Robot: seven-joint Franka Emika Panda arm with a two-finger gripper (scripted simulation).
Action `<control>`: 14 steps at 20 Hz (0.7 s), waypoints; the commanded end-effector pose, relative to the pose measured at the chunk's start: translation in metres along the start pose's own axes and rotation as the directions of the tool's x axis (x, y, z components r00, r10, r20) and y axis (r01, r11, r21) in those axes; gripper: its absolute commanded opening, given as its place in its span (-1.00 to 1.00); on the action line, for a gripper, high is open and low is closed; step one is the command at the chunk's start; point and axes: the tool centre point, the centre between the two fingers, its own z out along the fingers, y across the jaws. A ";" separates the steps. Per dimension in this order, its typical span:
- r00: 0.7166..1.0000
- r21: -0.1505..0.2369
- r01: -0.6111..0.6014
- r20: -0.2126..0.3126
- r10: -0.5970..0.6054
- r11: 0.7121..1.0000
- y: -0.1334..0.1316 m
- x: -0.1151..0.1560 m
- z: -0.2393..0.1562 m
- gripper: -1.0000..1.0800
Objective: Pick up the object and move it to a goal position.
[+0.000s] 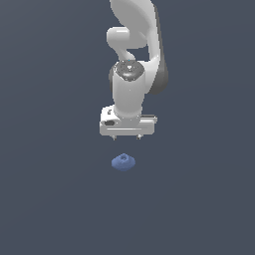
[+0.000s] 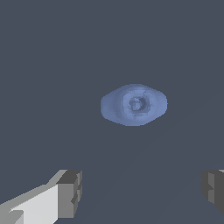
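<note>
The small blue object (image 1: 123,162) lies flat on the dark grey desk (image 1: 55,199), near the middle of the exterior view and just below the white arm's (image 1: 132,60) downward-pointing hand, with a clear gap between them. The gripper (image 1: 126,136) hangs above it with its fingers (image 2: 70,192) spread wide, holding nothing and well apart from the piece. In the wrist view the object (image 2: 134,104) shows as a rounded diamond with a raised knob and a dimple at its centre, narrower than the space between the two dark finger pads.

Object at rest, untouched.
Small matte blue lumpy object (image 1: 123,162) (image 2: 134,104), dimpled knob up, lies flat on the worktop.
</note>
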 end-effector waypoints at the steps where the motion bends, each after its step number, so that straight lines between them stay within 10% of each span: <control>1: 1.000 0.000 0.000 0.000 0.000 1.000 0.000 0.000 0.000 0.92; 14: 1.000 -0.026 0.014 0.020 -0.014 1.000 0.011 -0.006 -0.002 0.92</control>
